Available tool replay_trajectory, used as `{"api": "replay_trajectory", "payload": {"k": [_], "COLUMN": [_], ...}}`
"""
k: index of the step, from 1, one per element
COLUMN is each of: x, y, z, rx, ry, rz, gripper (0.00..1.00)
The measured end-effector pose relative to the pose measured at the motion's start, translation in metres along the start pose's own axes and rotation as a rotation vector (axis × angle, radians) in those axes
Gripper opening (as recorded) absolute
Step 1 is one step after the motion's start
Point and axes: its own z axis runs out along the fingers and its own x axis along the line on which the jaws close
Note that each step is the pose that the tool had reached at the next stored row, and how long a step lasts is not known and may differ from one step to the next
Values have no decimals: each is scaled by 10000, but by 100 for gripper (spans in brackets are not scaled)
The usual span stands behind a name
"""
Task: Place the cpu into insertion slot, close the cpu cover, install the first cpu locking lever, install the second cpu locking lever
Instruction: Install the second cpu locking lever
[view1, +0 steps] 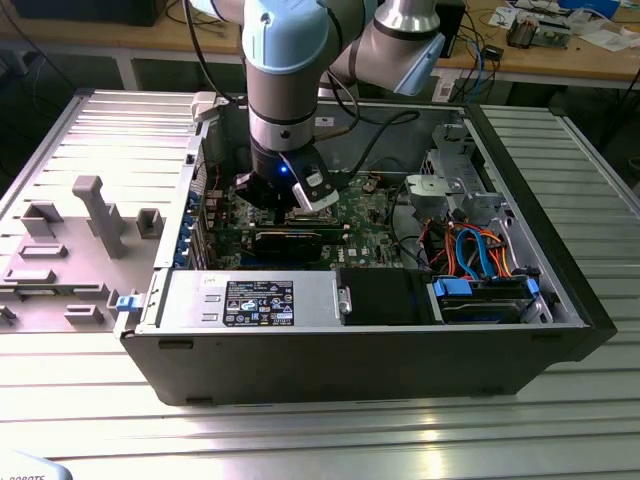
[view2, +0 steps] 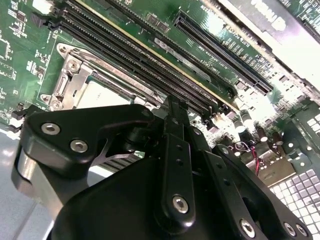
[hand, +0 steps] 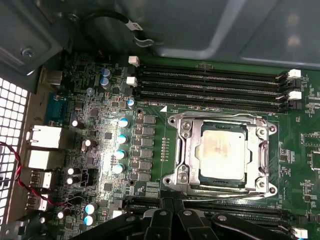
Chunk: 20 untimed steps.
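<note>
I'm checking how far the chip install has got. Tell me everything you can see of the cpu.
The cpu is a small flat square chip with a pale, dull metal top that looks a little glossy. In the first wrist view it lies level in the insertion slot on the green motherboard, with the silvery cpu cover closed down around its edges, its top showing through the opening. The gripper is nearby and not touching it.

The cpu (hand: 222, 155) is a flat silver square; it lies in the slot (hand: 181, 172); the shiny cover (hand: 260, 150) lies flat around it.
</note>
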Motion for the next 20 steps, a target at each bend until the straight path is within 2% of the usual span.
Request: {"api": "replay_trajectory", "payload": {"k": [4, 6, 12, 15, 18, 20], "x": [0, 0, 10, 10, 10, 10], "y": [-2, -9, -116, -119, -120, -122], "z": [7, 14, 0, 10, 18, 30], "rx": [-8, -38, -124, -209, -369, -438], "ry": [0, -3, -10, -17, -31, -37], "rz": [-1, -3, -3, -5, -8, -9], "gripper": [11, 11, 11, 11, 11, 11]}}
